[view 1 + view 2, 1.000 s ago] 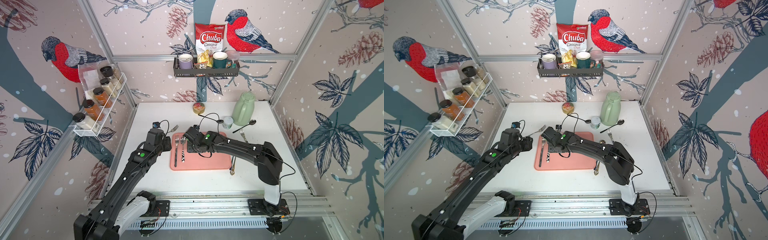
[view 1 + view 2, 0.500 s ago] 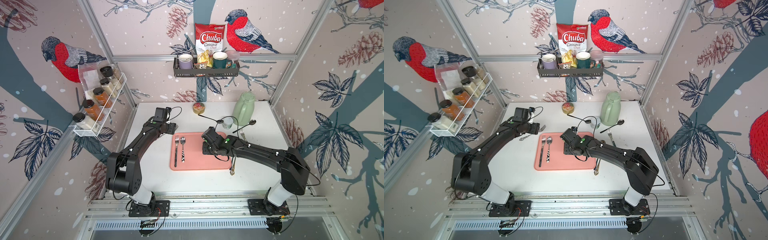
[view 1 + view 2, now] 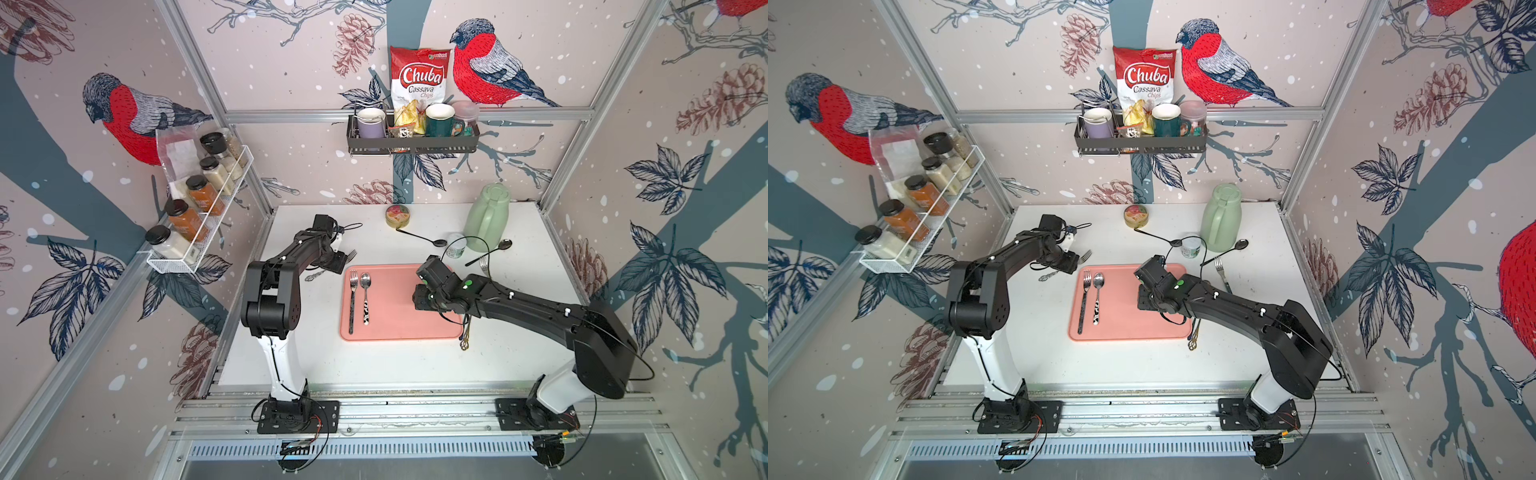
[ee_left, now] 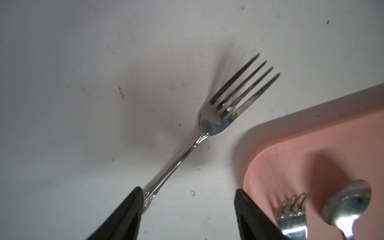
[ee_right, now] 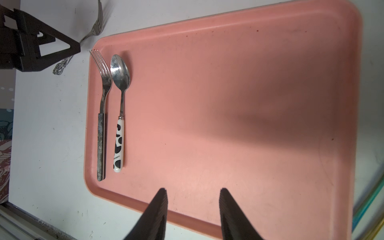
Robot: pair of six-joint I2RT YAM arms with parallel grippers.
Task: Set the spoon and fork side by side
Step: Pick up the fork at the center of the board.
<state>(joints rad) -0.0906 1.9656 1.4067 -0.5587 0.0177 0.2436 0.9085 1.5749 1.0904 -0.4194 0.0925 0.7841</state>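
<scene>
The fork (image 5: pixel 103 116) and spoon (image 5: pixel 120 83) lie side by side on the pink tray (image 5: pixel 249 104), so lift your left claw (image 4: pixel 188 190), open wide over the spare fork (image 4: pixel 207 124), and your right claw (image 5: pixel 193 190), partly open and empty, straight up without bumping them.

Shiny metal fork (image 5: pixel 103 87) and spoon (image 5: pixel 120 74) on a smooth, matt plastic tray (image 5: pixel 228 83).

Left arm (image 3: pixel 270 291) and right arm (image 3: pixel 540 307) — black links, white base columns.
Green dot (image 3: pixel 468 284), white studs (image 3: pixel 512 294), looping black cables (image 3: pixel 465 243).
</scene>
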